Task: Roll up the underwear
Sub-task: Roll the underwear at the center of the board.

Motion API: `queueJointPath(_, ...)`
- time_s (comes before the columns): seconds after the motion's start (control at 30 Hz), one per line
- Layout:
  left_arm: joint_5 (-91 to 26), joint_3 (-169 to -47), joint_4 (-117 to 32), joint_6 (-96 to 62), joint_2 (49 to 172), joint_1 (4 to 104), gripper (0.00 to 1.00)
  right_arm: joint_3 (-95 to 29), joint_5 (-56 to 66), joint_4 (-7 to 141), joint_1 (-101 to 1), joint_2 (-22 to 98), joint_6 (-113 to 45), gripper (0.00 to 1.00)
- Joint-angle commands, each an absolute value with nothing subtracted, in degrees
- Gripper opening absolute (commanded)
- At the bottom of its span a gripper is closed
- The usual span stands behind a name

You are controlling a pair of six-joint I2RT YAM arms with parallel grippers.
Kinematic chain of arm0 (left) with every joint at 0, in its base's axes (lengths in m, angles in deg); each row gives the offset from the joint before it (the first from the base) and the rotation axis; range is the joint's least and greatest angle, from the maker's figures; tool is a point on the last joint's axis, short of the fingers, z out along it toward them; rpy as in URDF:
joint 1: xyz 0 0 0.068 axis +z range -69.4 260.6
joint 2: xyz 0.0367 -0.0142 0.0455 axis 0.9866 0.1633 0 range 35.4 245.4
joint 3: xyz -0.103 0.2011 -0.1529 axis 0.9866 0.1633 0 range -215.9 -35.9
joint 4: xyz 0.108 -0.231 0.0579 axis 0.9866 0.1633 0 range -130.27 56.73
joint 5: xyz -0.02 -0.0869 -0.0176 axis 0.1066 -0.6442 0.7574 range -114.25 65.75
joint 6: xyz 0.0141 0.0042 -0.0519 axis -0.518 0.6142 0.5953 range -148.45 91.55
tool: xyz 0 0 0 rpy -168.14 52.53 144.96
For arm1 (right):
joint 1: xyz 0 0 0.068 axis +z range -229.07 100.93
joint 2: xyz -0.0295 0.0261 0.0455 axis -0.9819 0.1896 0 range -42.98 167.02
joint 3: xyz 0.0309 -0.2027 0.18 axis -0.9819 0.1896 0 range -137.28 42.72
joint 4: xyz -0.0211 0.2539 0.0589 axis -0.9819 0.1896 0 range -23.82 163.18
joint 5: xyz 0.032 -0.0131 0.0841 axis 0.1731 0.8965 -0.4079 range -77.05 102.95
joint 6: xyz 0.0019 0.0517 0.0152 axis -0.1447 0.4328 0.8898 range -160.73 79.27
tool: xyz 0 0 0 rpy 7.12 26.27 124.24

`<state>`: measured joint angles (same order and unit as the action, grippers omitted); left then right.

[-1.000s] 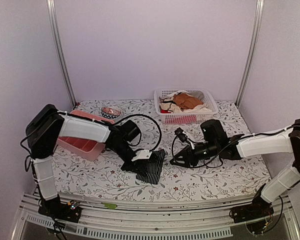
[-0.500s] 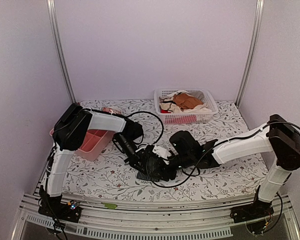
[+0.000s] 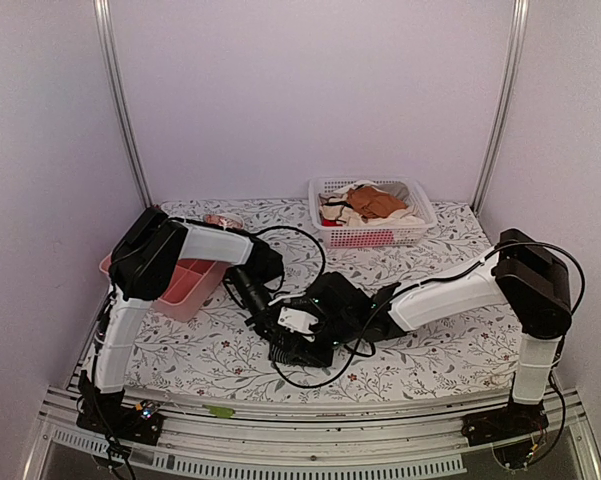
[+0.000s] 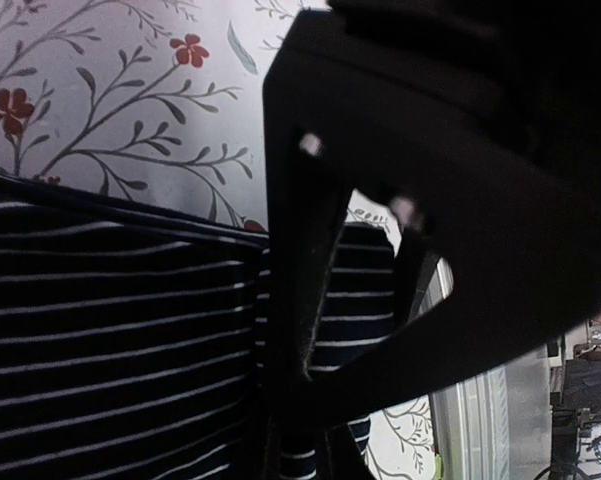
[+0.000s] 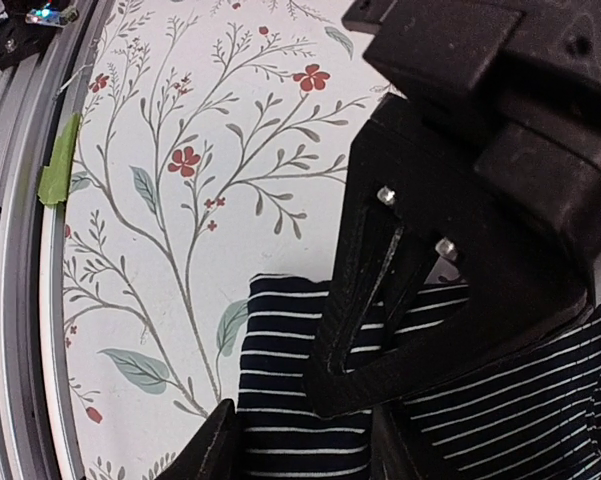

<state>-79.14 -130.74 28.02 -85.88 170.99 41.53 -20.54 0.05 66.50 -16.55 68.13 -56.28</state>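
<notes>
Two robot arms meet over one pair of striped underwear (image 4: 110, 330) at the front middle of a floral-covered desk (image 3: 460, 340). At far left, a single pink bin (image 3: 177, 298) sits beside the left arm's (image 3: 205, 243) shoulder, and one small patterned roll (image 3: 220, 221) lies behind it near the back wall. The left arm reaches down and inward. Its end effector (image 4: 302, 350) is closed on the underwear, whose fabric bunches up against the black fingers. The navy garment lies flat on the desk, its thin white stripes running across it. From the right, the second arm (image 3: 450, 290) stretches low across the desk. Its end effector (image 5: 275, 410) has its two fingers parted, one on each side of a folded edge of the same underwear, without pinching it. Further right, toward the back, one white basket (image 3: 380, 238) holds a heap of orange-brown (image 3: 382, 202) and cream (image 3: 354, 216) garments, too tangled to count.
</notes>
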Motion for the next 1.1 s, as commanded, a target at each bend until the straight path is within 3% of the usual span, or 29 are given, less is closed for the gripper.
queueJointPath(0.0, -76.5, -131.1, 28.2, -87.2, 173.4, 41.7, 0.00, -21.1, 2.0, 71.9, -15.6, 70.2, -57.3, 0.43)
queueJointPath(0.07, -76.4, -131.1, 28.3, -87.3, 173.6, 41.7, 0.00, -21.0, 2.6, 72.6, -15.6, 70.0, -56.9, 0.39)
queueJointPath(0.17, -76.2, -131.1, 28.1, -87.4, 173.6, 41.8, 0.00, -20.2, 3.3, 73.0, -15.4, 69.1, -57.0, 0.24)
queueJointPath(0.4, -76.1, -131.0, 27.0, -86.6, 173.1, 42.1, 0.00, -19.7, 4.8, 76.4, -15.1, 69.1, -57.0, 0.26)
queueJointPath(0.53, -76.1, -131.1, 26.9, -86.4, 173.1, 42.1, 0.00, -19.1, 6.3, 77.9, -14.7, 68.4, -56.5, 0.40)
queueJointPath(0.67, -76.2, -131.2, 27.0, -86.5, 173.3, 42.1, 0.00, -18.0, 7.1, 77.4, -14.6, 67.4, -56.2, 0.34)
queueJointPath(0.77, -76.4, -131.6, 27.1, -86.5, 173.6, 42.1, 0.00, -18.4, 7.5, 76.9, -14.7, 67.6, -56.6, 0.23)
queueJointPath(0.9, -76.7, -131.7, 27.1, -86.4, 173.4, 42.3, 0.00, -19.4, 7.9, 78.2, -14.6, 68.8, -57.2, 0.20)
queueJointPath(0.97, -76.8, -131.9, 27.1, -86.3, 173.2, 42.4, 0.00, -19.0, 7.5, 78.6, -14.6, 68.6, -57.3, 0.03)
queueJointPath(1.07, -77.9, -132.3, 26.2, -85.7, 171.5, 43.3, 0.16, -17.9, 5.8, 78.4, -14.6, 67.8, -57.1, 0.00)
